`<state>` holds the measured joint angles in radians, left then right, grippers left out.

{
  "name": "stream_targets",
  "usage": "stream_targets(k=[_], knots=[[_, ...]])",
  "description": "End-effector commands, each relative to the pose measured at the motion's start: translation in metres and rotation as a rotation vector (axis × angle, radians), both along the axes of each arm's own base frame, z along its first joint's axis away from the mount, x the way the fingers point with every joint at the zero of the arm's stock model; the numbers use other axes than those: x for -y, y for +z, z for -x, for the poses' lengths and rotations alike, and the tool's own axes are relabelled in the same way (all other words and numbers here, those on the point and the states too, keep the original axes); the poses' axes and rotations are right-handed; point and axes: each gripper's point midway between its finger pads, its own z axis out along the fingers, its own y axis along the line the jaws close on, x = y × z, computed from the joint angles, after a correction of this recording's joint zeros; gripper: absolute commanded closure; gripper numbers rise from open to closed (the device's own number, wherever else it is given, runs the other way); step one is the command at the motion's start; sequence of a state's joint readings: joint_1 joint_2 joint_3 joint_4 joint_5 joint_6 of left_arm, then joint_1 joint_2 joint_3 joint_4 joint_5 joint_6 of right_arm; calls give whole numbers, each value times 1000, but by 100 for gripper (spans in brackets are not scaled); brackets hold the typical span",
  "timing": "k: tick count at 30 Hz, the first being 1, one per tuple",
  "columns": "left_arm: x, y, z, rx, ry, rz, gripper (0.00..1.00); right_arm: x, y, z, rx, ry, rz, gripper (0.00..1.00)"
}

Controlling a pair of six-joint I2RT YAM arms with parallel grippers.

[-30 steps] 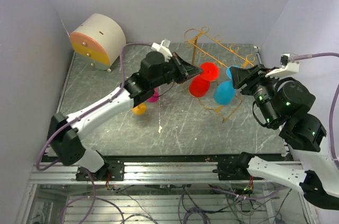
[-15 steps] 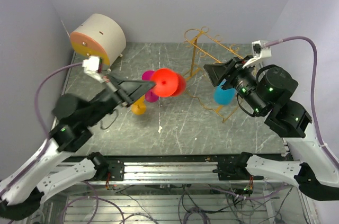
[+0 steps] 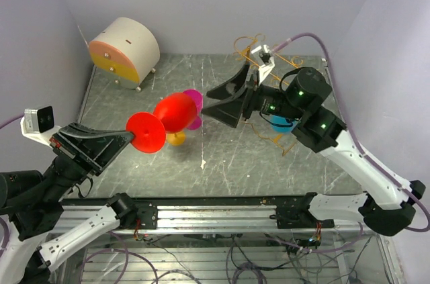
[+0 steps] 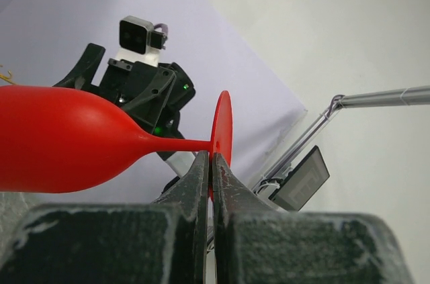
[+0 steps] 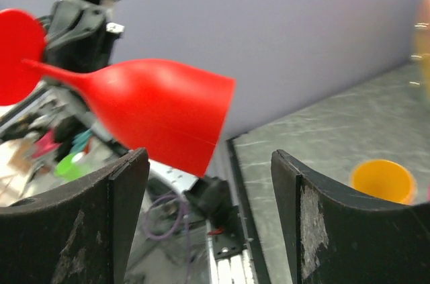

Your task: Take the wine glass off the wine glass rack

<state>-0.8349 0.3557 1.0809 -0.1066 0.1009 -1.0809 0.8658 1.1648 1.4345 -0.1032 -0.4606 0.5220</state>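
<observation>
My left gripper [image 3: 131,138] is shut on the round foot of a red wine glass [image 3: 168,117] and holds it in the air above the table's middle left, lying sideways with its bowl toward the right. In the left wrist view the jaws [image 4: 210,163] pinch the foot's edge, with the glass [image 4: 60,139] to the left. My right gripper [image 3: 216,101] is open and empty, pointing left at the glass's bowl [image 5: 158,113]. The gold wire wine glass rack [image 3: 259,49] stands at the back right, partly hidden by my right arm, with a blue glass [image 3: 282,123] by it.
A round cream-and-orange drawer box [image 3: 124,49] stands at the back left. A magenta glass [image 3: 195,106] and an orange glass [image 3: 176,138] are on the table under the red one; the orange one shows in the right wrist view [image 5: 383,180].
My left arm has drawn back toward the near left, carrying the red glass away from the rack. My right arm has swung left over the rack toward the glass's bowl.
</observation>
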Motion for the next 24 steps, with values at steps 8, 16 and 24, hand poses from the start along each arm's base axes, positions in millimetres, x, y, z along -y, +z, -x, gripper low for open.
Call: stream_targets(k=[8, 16, 24], knots=[[-30, 19, 44, 148, -47, 69, 93, -1, 33, 67, 121, 477, -190, 29], [-27, 25, 55, 209, -123, 140, 93, -7, 25, 63, 112, 488, -187, 30], [-16, 27, 53, 232, -156, 142, 93, -7, 32, 70, 119, 566, -230, 31]])
